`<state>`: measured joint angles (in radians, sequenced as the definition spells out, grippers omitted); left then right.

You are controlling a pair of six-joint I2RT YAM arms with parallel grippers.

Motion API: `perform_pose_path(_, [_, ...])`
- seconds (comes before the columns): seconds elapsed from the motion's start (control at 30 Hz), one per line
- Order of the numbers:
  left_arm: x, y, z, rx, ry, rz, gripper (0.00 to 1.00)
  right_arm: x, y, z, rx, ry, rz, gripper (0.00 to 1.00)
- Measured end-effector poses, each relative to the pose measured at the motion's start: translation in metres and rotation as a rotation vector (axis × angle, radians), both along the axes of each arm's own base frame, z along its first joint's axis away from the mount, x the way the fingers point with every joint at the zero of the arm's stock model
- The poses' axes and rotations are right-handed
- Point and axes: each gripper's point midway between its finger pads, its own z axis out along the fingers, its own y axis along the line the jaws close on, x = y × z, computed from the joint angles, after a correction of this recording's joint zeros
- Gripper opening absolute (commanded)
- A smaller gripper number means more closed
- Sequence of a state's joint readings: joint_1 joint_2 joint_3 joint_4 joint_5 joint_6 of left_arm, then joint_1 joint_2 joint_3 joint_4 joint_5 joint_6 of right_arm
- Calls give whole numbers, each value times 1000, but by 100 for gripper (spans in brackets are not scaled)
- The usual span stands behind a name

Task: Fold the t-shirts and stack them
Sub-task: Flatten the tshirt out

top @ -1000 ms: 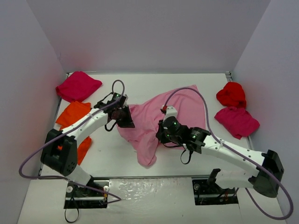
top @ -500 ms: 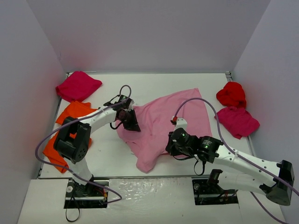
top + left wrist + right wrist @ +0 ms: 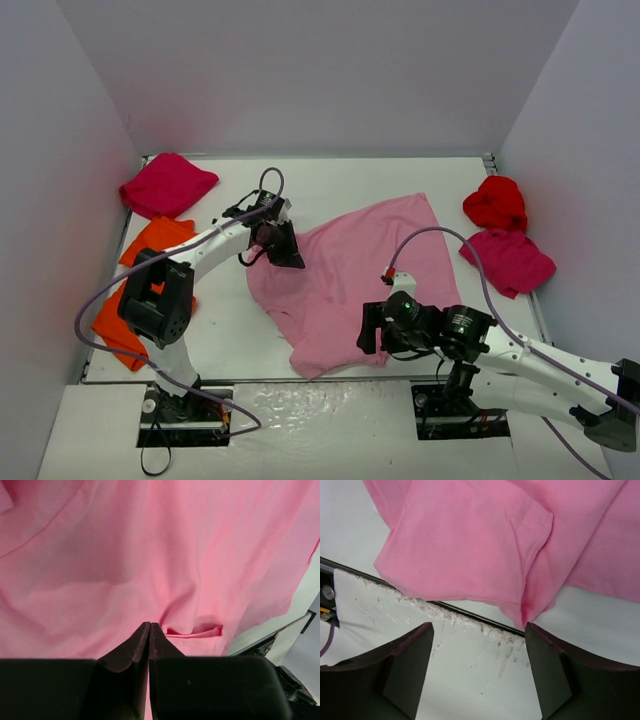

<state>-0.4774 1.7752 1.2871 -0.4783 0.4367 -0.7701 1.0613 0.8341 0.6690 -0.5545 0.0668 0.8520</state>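
At mid-table, the left claw [image 3: 149,626] pinches the pink t-shirt [image 3: 350,270] while the right claw [image 3: 479,630] gapes wide, empty.

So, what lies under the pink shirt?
Only the white table shows around the pink shirt; whatever is beneath is covered by the cloth.

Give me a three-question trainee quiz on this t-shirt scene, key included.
1. True or false: the left jaws are shut on the pink t-shirt.
2. In the top view, how many t-shirts lie to the right of the pink one?
3. Fill in: the right jaws stand ____, gripping nothing.
Key: 1 true. 2 two, the red t-shirt and a magenta t-shirt. 3 open.
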Motion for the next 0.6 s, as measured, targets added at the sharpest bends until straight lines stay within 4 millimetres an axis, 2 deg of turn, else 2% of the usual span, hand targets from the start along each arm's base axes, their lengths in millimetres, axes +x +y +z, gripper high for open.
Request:
perform_pose_path(0.1, [-1,2,0,14,2,4,0,3,-3,3,1,-18,-16,57])
perform_pose_path(0.13, [-1,4,1,18,2,7,0,5,-4,3,-3,-28,-25,47])
perform_pose_path(0.17, [-3,5,3,20,-2,9,0,8,-5,4,-12,-41,-35,31])
perform_pose_path(0.27, [-14,14,16,23,-30,25,0,23,-6,7,-66,-96,-58,2])
perform_pose_path(0.33, [-28,21,28,4,-59,50,0,41,-1,10,-113,-145,-78,0])
perform_pose_path(0.4, [-46,29,36,-16,-77,72,0,65,12,13,-130,-180,-97,0])
perform_pose_path(0.47, [-61,34,38,-27,-79,93,0,96,24,5,-132,-192,-120,0])
perform_pose_path(0.6, [-75,39,25,-7,-40,111,0,150,19,-24,-143,-162,-178,0])
